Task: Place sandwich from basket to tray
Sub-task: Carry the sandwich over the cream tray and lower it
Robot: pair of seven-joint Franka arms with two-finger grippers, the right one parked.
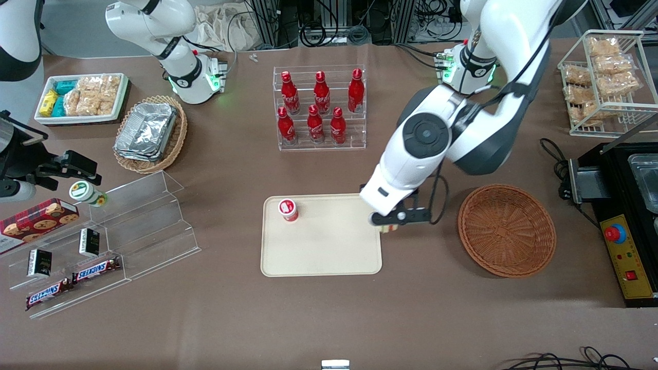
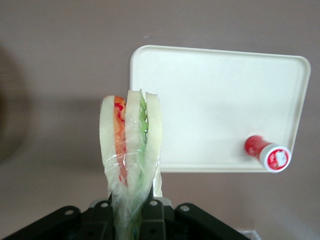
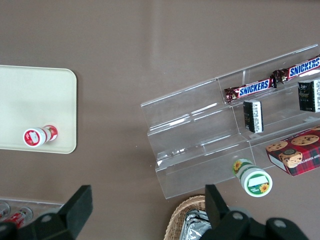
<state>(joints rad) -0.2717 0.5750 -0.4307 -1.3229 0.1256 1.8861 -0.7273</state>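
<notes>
**One sandwich lifted, set-down still to come**

One step of the job looks finished and one is left. The reddish-brown basket [image 1: 506,231] sits bare on the desk [image 1: 329,318] toward the working arm's end, with nothing in it. The sandwich [image 2: 131,145] is out of it and held in the air: the wrist view shows the hand [image 2: 131,212] clamped on its wrapped end, the white bread slices with orange-red and green filling standing up from between the black fingers [image 2: 160,212].

In the front view the hand [image 1: 395,220] hangs at the edge of the cream tray [image 1: 321,257], on the side nearest the basket, and only a sliver of the sandwich peeks out below the arm. From the wrist camera the sandwich lines up with the tray's rim [image 2: 134,100] rather than its open middle, so the carry seems nearly over but not quite.

What remains, as I judge it, is a short move inward over the tray, a lowering and a release. A small red-and-white cup [image 1: 288,209] stands on the tray near the corner away from the hand, well apart from it, so most of the surface is free for the sandwich.
</notes>
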